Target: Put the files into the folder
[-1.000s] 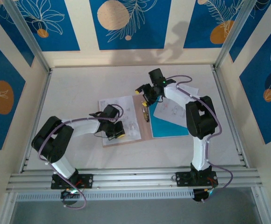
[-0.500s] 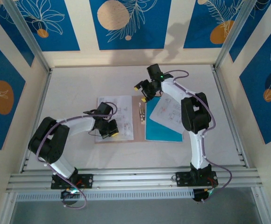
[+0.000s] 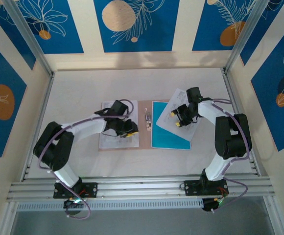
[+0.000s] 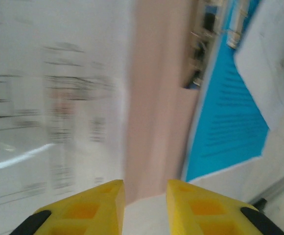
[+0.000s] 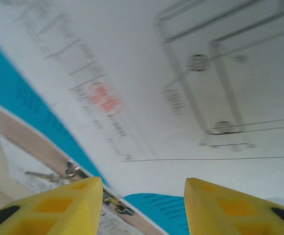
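The pinkish-tan folder [image 3: 143, 136] lies open and flat mid-table, with a metal clip [image 3: 148, 119] at its spine. White printed files [image 3: 113, 142] cover its left half. A teal-blue sheet [image 3: 169, 139] covers its right half, and a tilted white sheet [image 3: 167, 116] lies over that sheet's top. My left gripper [image 3: 131, 130] hovers over the right edge of the left sheets. Its yellow fingers are slightly apart and empty [image 4: 144, 184] above the tan strip [image 4: 156, 112]. My right gripper [image 3: 177, 119] is open and empty [image 5: 143, 180] just above the tilted diagram sheet [image 5: 181, 83].
Bare white tabletop [image 3: 83, 88] surrounds the folder. Aluminium rails run along the near edge [image 3: 142, 186] and both sides. Patterned blue and cream walls enclose the cell. The right arm's elbow [image 3: 232, 134] stands to the right of the teal sheet.
My left gripper slid right toward the spine and parted its jaws. My right gripper swung from the folder's top middle down and right over the tilted sheet. The folder and teal sheet now lie square.
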`<act>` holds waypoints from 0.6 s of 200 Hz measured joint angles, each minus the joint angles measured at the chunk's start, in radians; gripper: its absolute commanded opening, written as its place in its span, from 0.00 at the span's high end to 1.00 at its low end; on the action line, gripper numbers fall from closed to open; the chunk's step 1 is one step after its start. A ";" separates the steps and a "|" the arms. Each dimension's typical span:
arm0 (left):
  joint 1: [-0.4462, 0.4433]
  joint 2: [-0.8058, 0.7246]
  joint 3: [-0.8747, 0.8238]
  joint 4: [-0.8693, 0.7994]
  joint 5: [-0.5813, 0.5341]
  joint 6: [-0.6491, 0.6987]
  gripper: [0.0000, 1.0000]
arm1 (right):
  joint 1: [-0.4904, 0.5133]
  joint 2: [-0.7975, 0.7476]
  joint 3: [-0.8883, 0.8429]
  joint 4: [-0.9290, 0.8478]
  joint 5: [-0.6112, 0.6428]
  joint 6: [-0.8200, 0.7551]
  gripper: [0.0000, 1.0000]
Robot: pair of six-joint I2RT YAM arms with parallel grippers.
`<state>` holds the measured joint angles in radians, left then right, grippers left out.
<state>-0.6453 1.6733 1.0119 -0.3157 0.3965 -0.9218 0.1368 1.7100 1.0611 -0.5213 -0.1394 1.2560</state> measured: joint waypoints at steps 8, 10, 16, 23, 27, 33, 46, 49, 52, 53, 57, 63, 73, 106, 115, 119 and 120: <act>-0.028 0.023 0.008 0.028 0.016 -0.016 0.70 | -0.003 0.002 -0.001 0.000 -0.002 0.008 0.56; -0.035 0.029 0.010 0.037 0.021 -0.019 0.70 | -0.004 0.002 -0.001 0.002 -0.004 0.008 0.57; -0.053 0.046 0.011 0.056 0.029 -0.032 0.69 | -0.006 0.003 0.000 0.005 -0.009 0.013 0.58; -0.073 0.065 0.011 0.077 0.039 -0.047 0.69 | -0.006 0.009 0.004 0.005 -0.014 0.018 0.59; -0.084 0.077 0.011 0.087 0.045 -0.056 0.69 | -0.007 0.014 0.008 0.005 -0.018 0.020 0.59; -0.098 0.093 0.012 0.101 0.050 -0.069 0.68 | -0.007 0.025 0.017 0.003 -0.019 0.022 0.60; -0.123 0.123 0.013 0.131 0.056 -0.097 0.67 | -0.007 0.052 0.039 0.000 -0.023 0.029 0.60; -0.127 0.128 0.013 0.137 0.056 -0.103 0.67 | -0.007 0.058 0.043 -0.001 -0.023 0.032 0.60; -0.133 0.134 0.013 0.145 0.057 -0.110 0.67 | -0.007 0.065 0.048 -0.003 -0.023 0.032 0.60; -0.134 0.135 0.013 0.146 0.057 -0.112 0.66 | -0.007 0.066 0.049 -0.004 -0.023 0.032 0.60; -0.139 0.140 0.013 0.153 0.057 -0.122 0.66 | -0.007 0.072 0.053 -0.006 -0.023 0.032 0.60; -0.148 0.149 0.013 0.169 0.058 -0.135 0.66 | -0.007 0.081 0.059 -0.010 -0.023 0.032 0.61; -0.158 0.159 0.013 0.188 0.058 -0.148 0.65 | -0.008 0.092 0.063 -0.018 -0.023 0.032 0.62; -0.182 0.177 0.013 0.230 0.055 -0.195 0.66 | -0.018 0.126 0.074 -0.050 -0.029 0.028 0.63; -0.188 0.178 0.013 0.232 0.055 -0.203 0.67 | -0.021 0.134 0.075 -0.058 -0.030 0.027 0.63; -0.192 0.179 0.013 0.232 0.054 -0.206 0.68 | -0.022 0.137 0.076 -0.062 -0.030 0.025 0.63; -0.192 0.179 0.013 0.233 0.053 -0.207 0.68 | -0.022 0.138 0.076 -0.063 -0.030 0.025 0.63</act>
<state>-0.8371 1.8519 1.0252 -0.0830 0.4500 -1.1286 0.1150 1.8481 1.1370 -0.5842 -0.1696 1.2808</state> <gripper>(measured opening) 0.336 0.375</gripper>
